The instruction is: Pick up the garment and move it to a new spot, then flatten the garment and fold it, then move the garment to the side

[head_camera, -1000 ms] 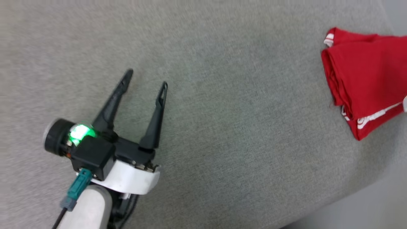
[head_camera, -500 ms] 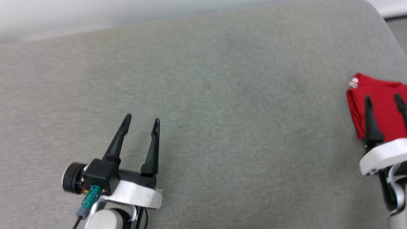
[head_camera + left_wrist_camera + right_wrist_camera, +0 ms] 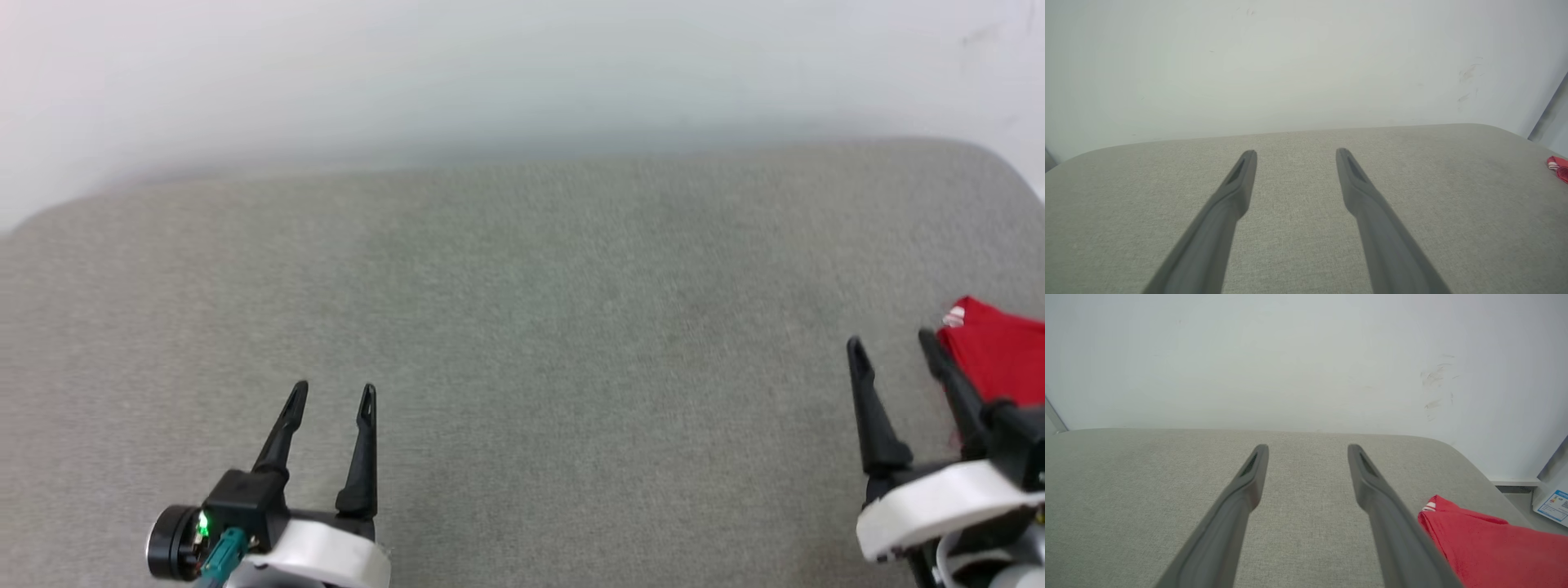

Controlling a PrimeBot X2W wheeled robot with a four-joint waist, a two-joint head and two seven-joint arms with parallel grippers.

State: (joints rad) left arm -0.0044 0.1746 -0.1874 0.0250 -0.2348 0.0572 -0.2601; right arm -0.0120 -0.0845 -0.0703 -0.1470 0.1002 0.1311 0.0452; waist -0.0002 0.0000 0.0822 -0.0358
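The garment (image 3: 1000, 351) is a folded red bundle with a bit of white striped trim, lying at the far right edge of the grey cushioned surface (image 3: 522, 327). The right wrist view has it as the garment (image 3: 1490, 547) at the lower right, and the left wrist view catches a sliver of the garment (image 3: 1559, 167) at the right edge. My right gripper (image 3: 891, 343) is open just left of the garment, holding nothing. My left gripper (image 3: 332, 393) is open over bare fabric at the lower left.
A pale wall (image 3: 522, 73) rises behind the surface's rounded far edge. In the right wrist view a white box with a blue label (image 3: 1553, 502) stands on the floor beyond the right end.
The head camera has tilted up and swung, so the wall now shows and the garment sits lower right. The right gripper has come into the picture beside the garment. Both grippers stay open.
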